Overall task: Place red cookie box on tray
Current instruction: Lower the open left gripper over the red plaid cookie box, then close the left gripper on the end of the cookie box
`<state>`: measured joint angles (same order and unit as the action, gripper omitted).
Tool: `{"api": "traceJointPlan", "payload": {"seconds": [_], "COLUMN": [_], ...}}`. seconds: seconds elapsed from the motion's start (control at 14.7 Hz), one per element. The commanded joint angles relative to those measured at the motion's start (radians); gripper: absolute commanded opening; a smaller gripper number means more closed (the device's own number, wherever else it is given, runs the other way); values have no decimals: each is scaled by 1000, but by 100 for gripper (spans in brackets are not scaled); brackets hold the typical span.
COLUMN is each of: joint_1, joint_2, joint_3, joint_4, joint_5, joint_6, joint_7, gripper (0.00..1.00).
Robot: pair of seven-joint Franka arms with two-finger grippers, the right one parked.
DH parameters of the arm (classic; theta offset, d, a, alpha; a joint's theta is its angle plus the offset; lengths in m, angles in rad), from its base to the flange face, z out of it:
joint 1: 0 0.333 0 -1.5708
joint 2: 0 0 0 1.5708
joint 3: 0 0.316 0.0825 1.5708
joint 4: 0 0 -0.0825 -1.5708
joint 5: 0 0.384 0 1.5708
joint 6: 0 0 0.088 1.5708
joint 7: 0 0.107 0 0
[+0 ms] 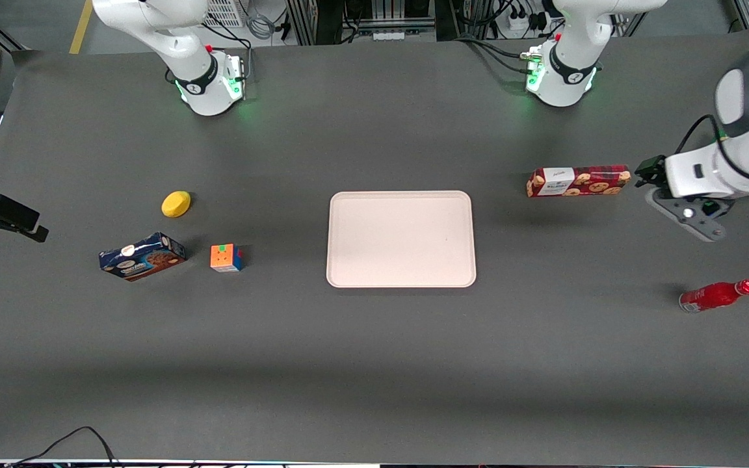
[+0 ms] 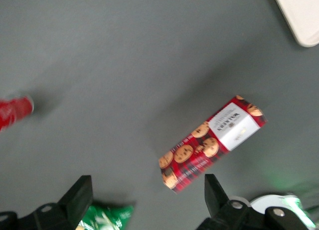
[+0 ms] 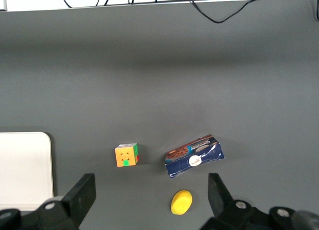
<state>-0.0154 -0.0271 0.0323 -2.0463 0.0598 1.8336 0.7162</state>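
- Sitting bare mid-table, the tray (image 1: 401, 238) is a generous target.
- Lying toward the working arm's end from the tray, the red cookie box (image 1: 578, 181) could skid or twist if pinched off-centre.
- Hovering beside that box, the gripper (image 2: 148, 200) is spread wide, holding nothing.

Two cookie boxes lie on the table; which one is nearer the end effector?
The red cookie box, plaid with a white label, lies beside the open end effector. The dark blue cookie box lies toward the parked arm's end.
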Motion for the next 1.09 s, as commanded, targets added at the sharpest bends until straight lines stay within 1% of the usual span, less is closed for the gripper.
{"api": "traceJointPlan", "payload": {"seconds": [0.0, 0.2, 0.27, 0.48, 0.75, 1.02], "joint_1": [9, 2, 0, -9, -3, -6], "joint_2": [-123, -190, -204, -243, -240, -234], "joint_3": [-2, -8, -15, -34, -31, -34], "joint_4": [-279, -463, -501, -574, -689, -752], "joint_5": [12, 14, 14, 14, 5, 2], "joint_6": [223, 402, 435, 452, 602, 651], "joint_7": [121, 137, 153, 225, 368, 429], "gripper": [100, 100, 100, 100, 100, 100]}}
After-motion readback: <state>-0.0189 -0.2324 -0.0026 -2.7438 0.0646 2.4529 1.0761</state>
